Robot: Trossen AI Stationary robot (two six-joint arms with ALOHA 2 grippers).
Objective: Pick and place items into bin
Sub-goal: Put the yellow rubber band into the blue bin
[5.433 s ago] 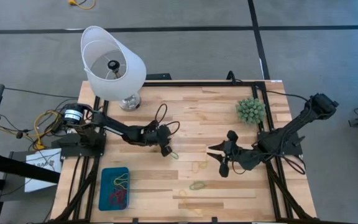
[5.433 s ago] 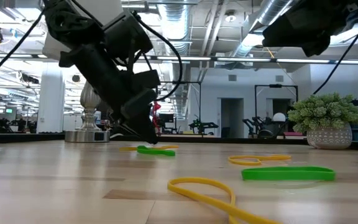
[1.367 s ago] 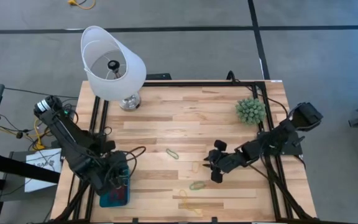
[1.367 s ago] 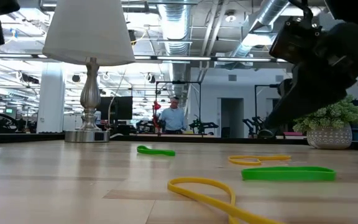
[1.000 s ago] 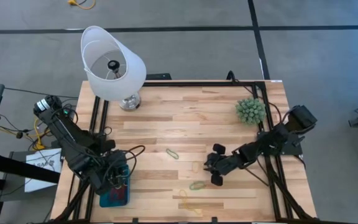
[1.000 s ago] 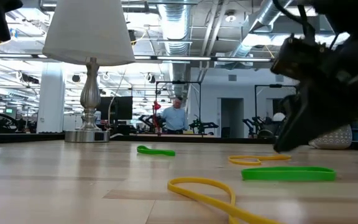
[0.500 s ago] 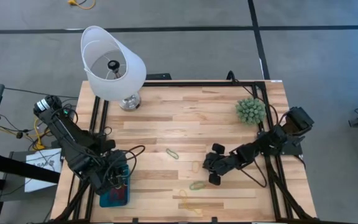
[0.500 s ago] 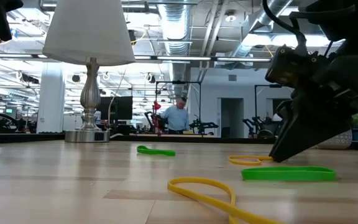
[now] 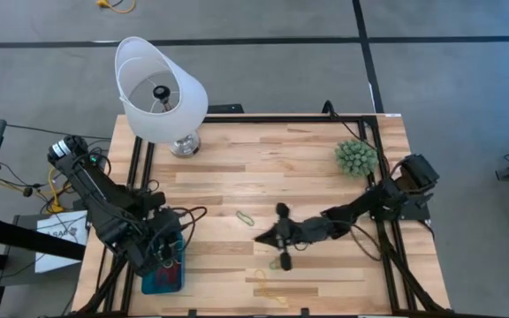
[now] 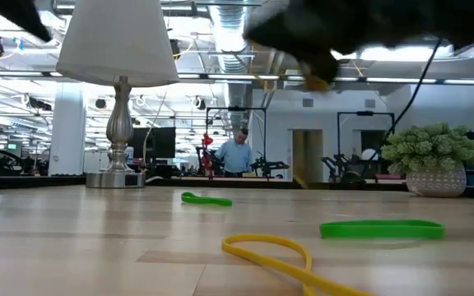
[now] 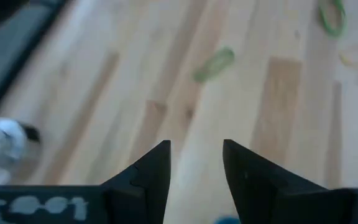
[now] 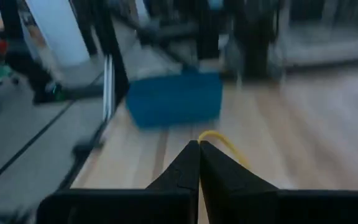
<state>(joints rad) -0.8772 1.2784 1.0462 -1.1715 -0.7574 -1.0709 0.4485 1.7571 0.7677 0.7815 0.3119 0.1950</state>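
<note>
— What can't be made out over the table (image 9: 263,177)?

— The left claw (image 9: 160,253) covers part of the teal bin (image 9: 168,279), partly hiding the bands inside. The right claw (image 10: 319,45) is a dark smear cut off by the low view's top edge.

— And the wrist views?

— Both blurred; the yellow band (image 12: 219,140) at the right claw's closed tips is barely legible.

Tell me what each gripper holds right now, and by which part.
The right gripper is shut on a yellow band, pinching one end of the loop. The left gripper is open above the bin, holding nothing.
</note>
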